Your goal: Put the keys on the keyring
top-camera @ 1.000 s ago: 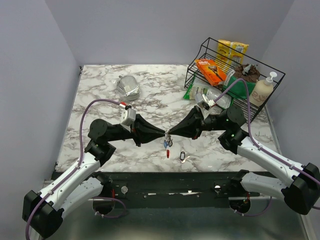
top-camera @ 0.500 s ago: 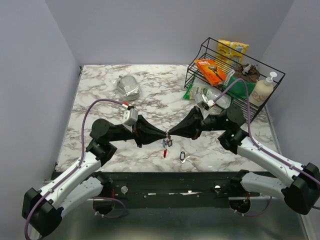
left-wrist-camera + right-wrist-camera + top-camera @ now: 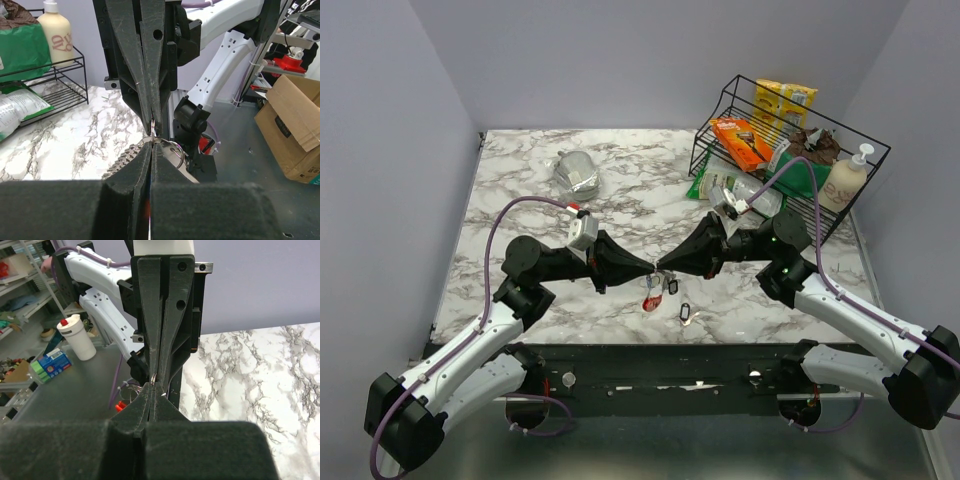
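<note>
In the top view my left gripper and right gripper meet tip to tip above the front middle of the marble table. Both are shut on the thin silver ring of the keyring, whose red tag hangs just below them. A small dark key hangs beside the tag. A second dark key lies on the table below. In the left wrist view the ring is pinched between my left gripper and the opposing fingers, with more silver rings alongside. The right wrist view shows the ring at my right gripper.
A black wire rack at the back right holds snack boxes, a green bag and a soap bottle. A silver foil pouch lies at the back centre-left. The table's front edge is just below the lying key.
The hanging bundle has swung: the red tag sits higher and a dark key now hangs out to the right. The left arm has edged right. The key on the table has not moved.
</note>
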Robot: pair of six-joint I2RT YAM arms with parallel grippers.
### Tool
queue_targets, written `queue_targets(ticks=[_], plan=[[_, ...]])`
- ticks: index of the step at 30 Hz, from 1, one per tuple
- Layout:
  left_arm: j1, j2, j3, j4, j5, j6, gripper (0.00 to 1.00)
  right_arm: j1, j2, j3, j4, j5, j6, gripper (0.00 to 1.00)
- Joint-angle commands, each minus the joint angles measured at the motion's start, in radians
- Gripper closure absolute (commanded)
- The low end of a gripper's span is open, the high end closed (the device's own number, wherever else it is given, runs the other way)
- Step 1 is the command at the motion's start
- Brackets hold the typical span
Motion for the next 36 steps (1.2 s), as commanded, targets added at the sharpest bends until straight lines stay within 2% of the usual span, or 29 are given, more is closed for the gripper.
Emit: queue_targets(ticks=[1,3,11,13,14,17,20,24,26,34,35,36], plan=[[-0.011,-0.005,0.027,0.018,-0.03,0.007,0.96,0.0,0.002,0.022,0.005,-0.008,-0.016,0.99],[-0.013,-0.003,0.026,0.018,-0.034,0.005,1.0,0.0,0.004,0.022,0.001,-0.011,-0.014,0.99],[-0.013,-0.01,0.023,0.019,-0.045,-0.002,1.0,-0.002,-0.001,0.005,0.005,-0.012,-0.011,0.99],[-0.014,-0.013,0.023,0.019,-0.056,-0.002,0.93,0.0,-0.004,-0.003,0.01,-0.009,-0.01,0.99],[-0.013,-0.013,0.018,0.022,-0.059,-0.002,0.84,-0.001,-0.004,-0.004,0.011,-0.009,-0.01,0.99],[-0.016,-0.013,0.017,0.03,-0.064,-0.008,0.78,-0.001,-0.007,-0.004,0.01,-0.008,-0.008,0.99],[-0.016,-0.01,0.014,0.032,-0.061,-0.013,0.76,0.0,-0.007,-0.009,0.014,-0.008,-0.008,0.99],[-0.02,0.001,0.02,0.024,-0.053,-0.015,0.86,0.0,-0.004,-0.007,0.016,-0.005,-0.005,0.99],[-0.022,0.006,0.021,0.016,-0.051,-0.007,1.0,0.0,-0.001,-0.009,0.025,-0.006,-0.002,0.99],[-0.033,0.004,0.03,-0.057,-0.093,0.038,1.0,0.0,-0.002,-0.009,0.034,0.0,0.002,0.99],[-0.034,0.006,0.034,-0.071,-0.097,0.042,0.97,0.0,-0.005,-0.009,0.037,0.002,0.002,0.99],[-0.034,0.009,0.035,-0.08,-0.106,0.042,0.88,0.0,-0.007,-0.009,0.039,0.003,0.004,0.99]])
